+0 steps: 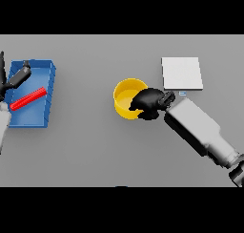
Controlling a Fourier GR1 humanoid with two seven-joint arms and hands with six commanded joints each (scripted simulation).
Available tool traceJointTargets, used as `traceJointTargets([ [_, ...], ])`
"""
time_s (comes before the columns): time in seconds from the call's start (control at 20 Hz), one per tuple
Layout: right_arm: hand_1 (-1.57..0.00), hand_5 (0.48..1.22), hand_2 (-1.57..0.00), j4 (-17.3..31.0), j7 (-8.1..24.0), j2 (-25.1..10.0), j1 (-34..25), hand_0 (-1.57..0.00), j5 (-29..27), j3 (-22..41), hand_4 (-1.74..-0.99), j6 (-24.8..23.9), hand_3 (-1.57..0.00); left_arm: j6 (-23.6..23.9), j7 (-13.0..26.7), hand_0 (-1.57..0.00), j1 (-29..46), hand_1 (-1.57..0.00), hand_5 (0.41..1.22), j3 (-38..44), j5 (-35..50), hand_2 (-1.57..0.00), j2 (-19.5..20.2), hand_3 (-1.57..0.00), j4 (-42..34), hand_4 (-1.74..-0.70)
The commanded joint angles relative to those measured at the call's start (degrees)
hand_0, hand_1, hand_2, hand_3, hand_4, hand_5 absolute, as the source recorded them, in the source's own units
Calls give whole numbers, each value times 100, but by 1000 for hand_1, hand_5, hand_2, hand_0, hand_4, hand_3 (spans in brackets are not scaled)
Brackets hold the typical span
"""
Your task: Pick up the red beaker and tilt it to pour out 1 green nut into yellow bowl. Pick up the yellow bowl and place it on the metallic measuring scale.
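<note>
Right hand (150,103) apparently curls round the yellow bowl (125,99) rim's right side.

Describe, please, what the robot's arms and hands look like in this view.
The right arm is a boxy forearm in light grey to white with darker grey edges, ending near the elbow in a dark round joint. Its right hand is black and glossy, with rounded dark fingers. The left hand is dark grey to black on a white and grey arm at the picture's left edge. No cables or markings show.
</note>
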Motion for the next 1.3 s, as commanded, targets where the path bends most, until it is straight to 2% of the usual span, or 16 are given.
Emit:
traceJointTargets([
  [0.0, -1417, 1180, -1253, 59, -64, -12, -23, -1420, -8, 3, -1681, -35, -1269, -31, 1, 1, 11, 1, 690, -6, 3, 1, 17, 1, -8, -742],
  [0.1, -1472, 1195, -1281, 11, -30, -34, -38, -1474, -58, -1, -1702, -10, -1365, -74, -2, 1, -4, 1, 689, -31, 4, 1, 10, 1, 26, -735],
  [0.2, -1508, 1204, -1288, 45, -122, -47, -48, -1509, -103, -10, -1716, -76, -1389, -45, 35, 1, -38, 1, 686, -44, -31, 1, 1, 1, 31, -733],
  [0.3, -1531, 1210, -1306, -125, -73, -121, -29, -1531, -115, -9, -1725, -74, -1405, -19, 30, 1, -70, 1, 685, -44, -48, 1, -15, 1, 109, -731],
  [0.5, -1554, 1217, -1386, -519, 251, -261, -76, -1555, -269, -212, -1735, 157, -1286, -43, -13, 1, -35, 1, 692, -2, 11, 1, 21, 1, 21, -733],
  [0.55, -1558, 1217, -1404, -714, 256, -391, -57, -1558, -315, -248, -1736, 260, -1266, -58, -66, 1, 22, 1, 690, 6, 30, 1, 40, 1, -23, -735],
  [0.7, -1564, 1219, -1414, -1010, 493, -507, -138, -1564, -373, -432, -1738, 323, -1257, -9, -17, 1, -17, 1, 696, -29, -31, 1, 15, 1, -37, -738],
  [0.85, -1568, 1220, -1436, -1047, 549, -626, -166, -1568, -395, -585, -1740, 231, -1266, 10, 9, 1, -143, 1, 697, -35, -55, 1, -23, 1, 116, -736],
  [0.95, -1569, 1220, -1439, -1117, 610, -639, -98, -1569, -459, -665, -1740, 187, -1376, -24, -30, 1, -132, 1, 697, -5, -8, 1, 1, 1, 112, -746],
  [1.1, -1570, 1220, -1482, -960, 720, -753, -220, -1570, -497, -900, -1741, 138, -1283, -65, 24, 1, -64, 1, 704, 38, 0, 1, 104, 1, 36, -742],
  [1.15, -1570, 1221, -1492, -944, 636, -897, -241, -1570, -533, -1008, -1741, 108, -1257, -31, 13, 1, 43, 1, 708, -5, -7, 1, 33, 1, -32, -744],
  [1.2, -1570, 1221, -1504, -846, 690, -939, -288, -1570, -511, -1075, -1741, 27, -1239, -27, 10, 1, 15, 1, 710, -17, -24, 1, 24, 1, -9, -744],
  [1.25, -1570, 1221, -1516, -679, 524, -1079, -353, -1570, -486, -1156, -1741, -84, -1227, -22, 47, 1, -11, 1, 710, -62, -64, 1, -8, 1, -23, -744],
])
